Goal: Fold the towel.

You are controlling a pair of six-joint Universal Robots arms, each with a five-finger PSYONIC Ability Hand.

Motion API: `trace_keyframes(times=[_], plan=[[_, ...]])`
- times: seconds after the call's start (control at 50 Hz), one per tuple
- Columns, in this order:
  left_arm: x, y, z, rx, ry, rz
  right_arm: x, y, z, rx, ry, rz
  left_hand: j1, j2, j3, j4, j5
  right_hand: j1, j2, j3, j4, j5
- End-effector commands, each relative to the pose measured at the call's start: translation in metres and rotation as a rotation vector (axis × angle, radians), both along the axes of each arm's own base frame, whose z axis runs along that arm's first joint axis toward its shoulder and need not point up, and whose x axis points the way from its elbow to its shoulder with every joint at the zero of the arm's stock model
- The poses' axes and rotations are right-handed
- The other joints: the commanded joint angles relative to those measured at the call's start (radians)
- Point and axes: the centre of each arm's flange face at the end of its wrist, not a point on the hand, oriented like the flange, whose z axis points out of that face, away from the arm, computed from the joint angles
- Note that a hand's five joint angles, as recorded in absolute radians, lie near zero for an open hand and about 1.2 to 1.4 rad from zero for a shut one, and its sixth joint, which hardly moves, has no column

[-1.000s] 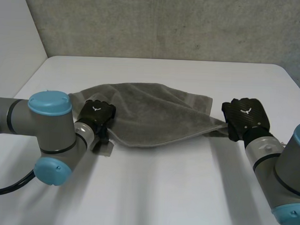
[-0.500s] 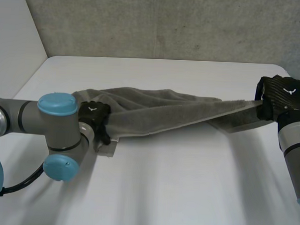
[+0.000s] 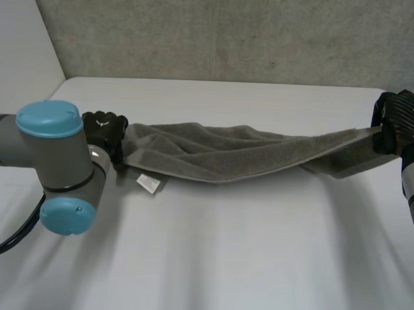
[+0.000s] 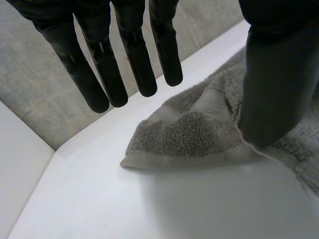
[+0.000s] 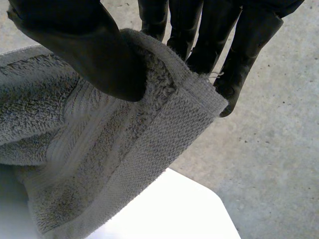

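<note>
Grey towel (image 3: 228,152) stretched across the white counter (image 3: 223,259) — one end raised.
At the right edge of the frame the right hand (image 3: 404,119) pinches a towel corner between thumb and fingers (image 5: 199,40), holding it off the counter. At the left, the left hand (image 3: 104,128) has its fingers (image 4: 134,55) straight and spread above the towel's other end — thumb tip touching the cloth, gripping nothing.

Nothing readable. White tag (image 3: 149,184) on towel (image 3: 228,152), print too tiny. Small white logo mark on left hand (image 3: 104,128) and right hand (image 3: 405,121), no letters.
</note>
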Motion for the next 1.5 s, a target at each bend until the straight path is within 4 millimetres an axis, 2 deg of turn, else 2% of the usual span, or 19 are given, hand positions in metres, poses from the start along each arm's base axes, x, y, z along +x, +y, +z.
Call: trace_keyframes(times=[0.02, 0.32, 0.36, 0.46, 0.54, 0.64, 0.7, 0.74, 0.76, 0.9, 0.96, 1.04, 1.08, 1.22, 1.34, 1.4, 1.44, 1.46, 1.5], plan=[[0.002, 0.004, -0.016, 0.031, -0.093, -0.019, 0.003, 0.001, -0.006, 0.016, 0.012, 0.011, -0.072, -0.072, -0.070, -0.073, -0.243, 0.054, 0.075, 0.060, 0.057, 0.053], [-0.006, 0.013, -0.025, 0.072, -0.080, -0.112, 0.005, 0.000, -0.014, 0.037, 0.050, 0.016, -0.022, -0.022, -0.021, -0.023, -0.193, 0.054, 0.075, 0.060, 0.057, 0.053], [-0.006, 0.013, -0.028, 0.077, -0.082, -0.117, 0.005, 0.000, -0.014, 0.037, 0.052, 0.016, 0.048, 0.049, 0.050, 0.048, -0.123, 0.054, 0.075, 0.060, 0.057, 0.053], [-0.008, 0.005, -0.031, 0.072, -0.075, -0.120, 0.005, -0.001, -0.010, 0.028, 0.050, 0.017, 0.631, 0.631, 0.632, 0.630, 0.460, 0.054, 0.075, 0.060, 0.057, 0.053], [-0.006, 0.002, -0.023, 0.061, -0.063, -0.110, 0.005, -0.005, -0.001, 0.002, 0.048, 0.019, 0.632, 0.633, 0.634, 0.631, 0.461, 0.054, 0.075, 0.060, 0.057, 0.053], [0.006, -0.003, 0.012, 0.008, -0.027, -0.075, 0.008, -0.006, 0.024, -0.018, 0.066, 0.053, 0.632, 0.633, 0.634, 0.631, 0.461, 0.054, 0.075, 0.060, 0.057, 0.053], [0.013, -0.004, 0.049, -0.067, 0.015, -0.069, 0.009, -0.004, 0.053, -0.037, 0.092, 0.073, 0.632, 0.633, 0.634, 0.631, 0.461, 0.054, 0.075, 0.060, 0.057, 0.053], [0.017, 0.002, 0.092, -0.160, 0.061, -0.086, 0.011, -0.003, 0.085, -0.066, 0.105, 0.095, 0.632, 0.633, 0.634, 0.631, 0.461, 0.054, 0.075, 0.060, 0.057, 0.053], [0.017, 0.002, 0.092, -0.160, 0.061, -0.086, 0.011, -0.003, 0.085, -0.066, 0.105, 0.095, 0.632, 0.633, 0.634, 0.631, 0.461, 0.054, 0.075, 0.060, 0.057, 0.053], [0.027, 0.029, 0.196, -0.384, 0.114, -0.107, 0.014, 0.007, 0.166, -0.083, 0.208, 0.140, 0.632, 0.633, 0.634, 0.631, 0.461, 0.054, 0.075, 0.060, 0.057, 0.053], [0.032, 0.032, 0.218, -0.388, 0.092, -0.101, 0.018, -0.003, 0.166, -0.017, 0.282, 0.167, 0.632, 0.633, 0.634, 0.631, 0.461, 0.054, 0.075, 0.060, 0.057, 0.053], [0.035, 0.026, 0.217, -0.312, 0.026, -0.103, 0.025, -0.013, 0.154, 0.065, 0.378, 0.204, 0.632, 0.633, 0.634, 0.631, 0.461, 0.054, 0.075, 0.060, 0.057, 0.053], [0.034, 0.016, 0.203, -0.239, -0.020, -0.105, 0.027, -0.018, 0.144, 0.114, 0.426, 0.216, 0.632, 0.633, 0.634, 0.631, 0.461, 0.054, 0.075, 0.060, 0.057, 0.053], [0.029, -0.016, 0.129, 0.097, -0.238, -0.149, 0.060, -0.031, 0.061, 0.344, 0.653, 0.382, 0.632, 0.633, 0.634, 0.631, 0.461, 0.054, 0.075, 0.060, 0.057, 0.053], [0.024, -0.047, 0.104, 0.103, -0.306, -0.161, 0.079, -0.046, 0.022, 0.358, 0.749, 0.419, 0.632, 0.633, 0.634, 0.631, 0.461, 0.054, 0.075, 0.060, 0.057, 0.053], [0.021, -0.054, 0.110, 0.063, -0.296, -0.158, 0.086, -0.055, 0.027, 0.289, 0.751, 0.395, 0.632, 0.633, 0.634, 0.631, 0.461, 0.054, 0.075, 0.060, 0.057, 0.053], [0.014, -0.069, 0.143, -0.111, -0.234, -0.135, 0.099, -0.078, 0.056, 0.073, 0.711, 0.277, 0.632, 0.633, 0.634, 0.631, 0.461, 0.054, 0.075, 0.060, 0.057, 0.053], [0.014, -0.069, 0.144, -0.112, -0.234, -0.135, 0.099, -0.078, 0.056, 0.072, 0.710, 0.276, 0.632, 0.633, 0.634, 0.631, 0.461, 0.054, 0.075, 0.060, 0.057, 0.053], [0.008, -0.077, 0.198, -0.368, -0.047, -0.101, 0.105, -0.102, 0.108, -0.239, 0.577, 0.085, 0.632, 0.633, 0.634, 0.631, 0.461, 0.054, 0.075, 0.060, 0.057, 0.053]])
